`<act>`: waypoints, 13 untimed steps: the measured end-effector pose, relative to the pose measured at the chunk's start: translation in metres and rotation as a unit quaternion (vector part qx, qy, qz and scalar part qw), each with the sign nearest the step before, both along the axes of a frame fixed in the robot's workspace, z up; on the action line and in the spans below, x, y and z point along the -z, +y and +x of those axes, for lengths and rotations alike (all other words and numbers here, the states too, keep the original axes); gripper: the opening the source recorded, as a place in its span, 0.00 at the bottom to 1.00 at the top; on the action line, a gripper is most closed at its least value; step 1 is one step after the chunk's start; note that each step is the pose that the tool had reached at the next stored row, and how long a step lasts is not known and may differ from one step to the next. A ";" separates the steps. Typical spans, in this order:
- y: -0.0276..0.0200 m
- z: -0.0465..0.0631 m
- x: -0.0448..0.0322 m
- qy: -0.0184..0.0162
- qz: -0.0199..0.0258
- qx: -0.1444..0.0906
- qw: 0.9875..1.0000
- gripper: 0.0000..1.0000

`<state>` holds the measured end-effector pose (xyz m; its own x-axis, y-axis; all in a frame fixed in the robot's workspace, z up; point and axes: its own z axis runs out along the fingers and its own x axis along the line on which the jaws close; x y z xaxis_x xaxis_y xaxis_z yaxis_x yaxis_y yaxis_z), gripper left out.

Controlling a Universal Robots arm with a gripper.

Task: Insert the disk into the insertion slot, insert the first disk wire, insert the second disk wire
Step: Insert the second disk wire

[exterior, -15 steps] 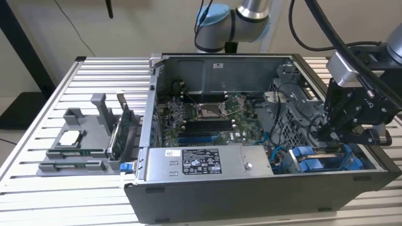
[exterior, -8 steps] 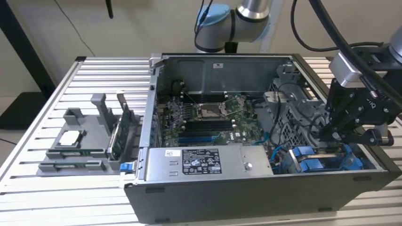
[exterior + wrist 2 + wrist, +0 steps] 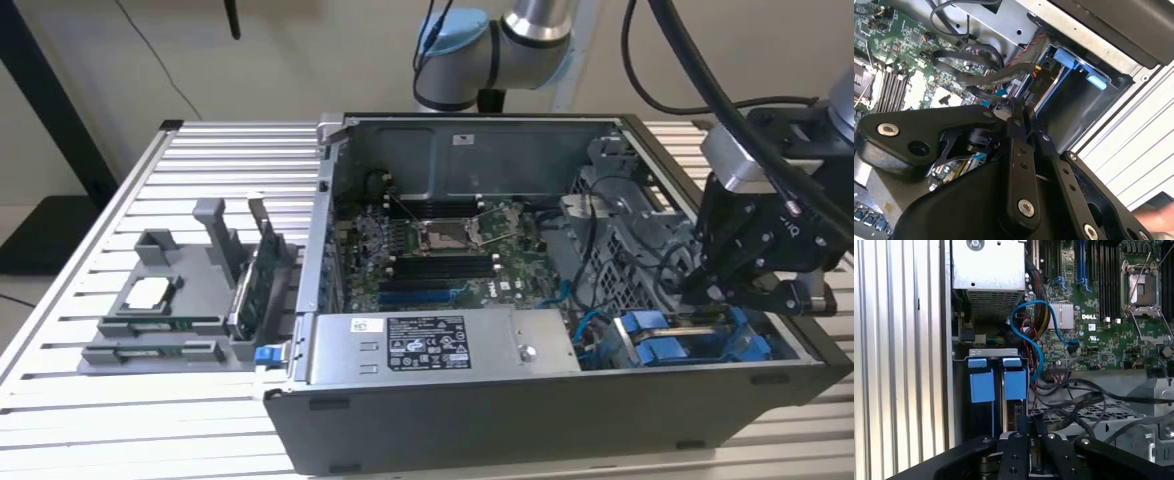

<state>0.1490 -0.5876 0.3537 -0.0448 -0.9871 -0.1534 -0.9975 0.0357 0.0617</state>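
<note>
A ribbed metal counter [image 3: 174,180] is seen carrying an open computer case [image 3: 534,420], laid on its side with the motherboard [image 3: 441,250] exposed. A grey power supply box [image 3: 427,345] is fitted along the case's near wall in the exterior view. Beside the case, toward the exterior view's left, a grey parts holder [image 3: 167,300] is placed on the counter.

The robot arm's black hand [image 3: 705,298] is lowered into the case at the exterior view's right, directly over the dark drive cage [image 3: 694,345]. In the first wrist view two blue carrier fronts [image 3: 994,382] are seen side by side in the cage; the insertion slot [image 3: 1015,410] is occupied by the disk [image 3: 1015,382], seated in its blue frame. In the second wrist view the hand's fingers [image 3: 1021,125] are drawn narrow, almost together, around a black connector [image 3: 1038,77] at the back of the cage, but a firm grip cannot be told. A blue cable [image 3: 1034,330] is looped from the board toward the cage, among black cables [image 3: 1079,395].
</note>
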 end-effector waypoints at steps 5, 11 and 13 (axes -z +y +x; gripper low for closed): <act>-0.0014 0.001 0.0032 0.000 0.000 0.007 1.000 0.16; -0.0025 0.003 0.0070 0.000 0.000 0.017 1.000 0.16; -0.0026 0.003 0.0082 0.000 0.000 0.019 1.000 0.16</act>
<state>0.1524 -0.5901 0.3455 -0.0832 -0.9847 -0.1533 -0.9953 0.0745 0.0618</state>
